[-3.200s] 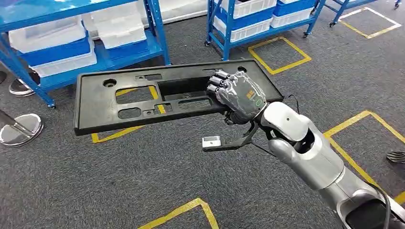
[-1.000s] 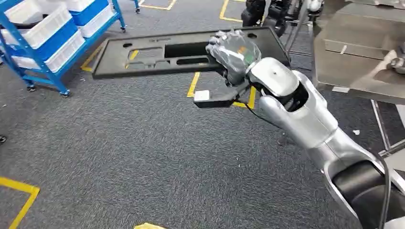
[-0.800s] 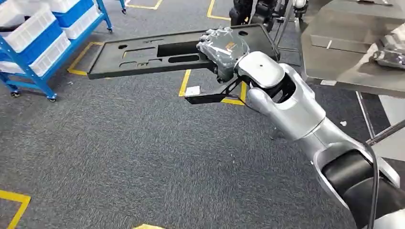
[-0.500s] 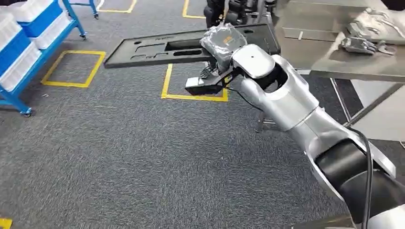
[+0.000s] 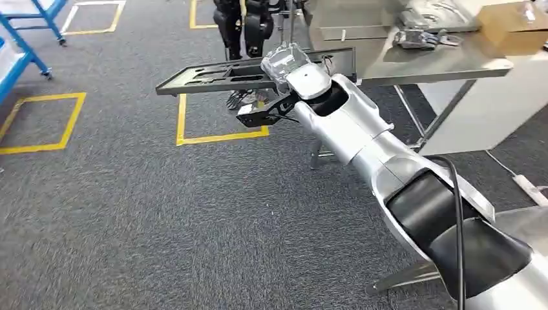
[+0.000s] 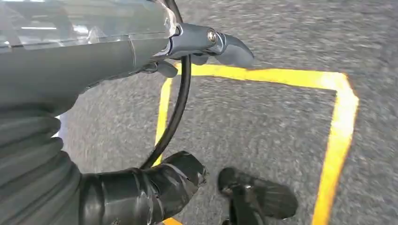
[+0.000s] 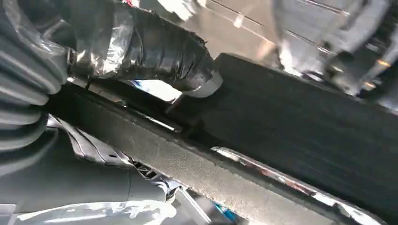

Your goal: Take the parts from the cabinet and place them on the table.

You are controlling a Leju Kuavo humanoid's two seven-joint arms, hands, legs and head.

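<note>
Table (image 5: 413,64) beyond held panel (image 5: 213,76), another robot (image 5: 242,22) beside.

My right hand (image 5: 284,61) covers the right part of the black panel (image 5: 213,76), hiding my fingers beneath it. Beyond the panel, the metal table (image 5: 413,61) runs off frame; parts on it blur together.

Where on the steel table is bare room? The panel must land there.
The near left stretch of the grey steel table, behind the long black plastic panel in the right hand, looks bare. Metal parts and a cardboard box crowd the far right.
</note>
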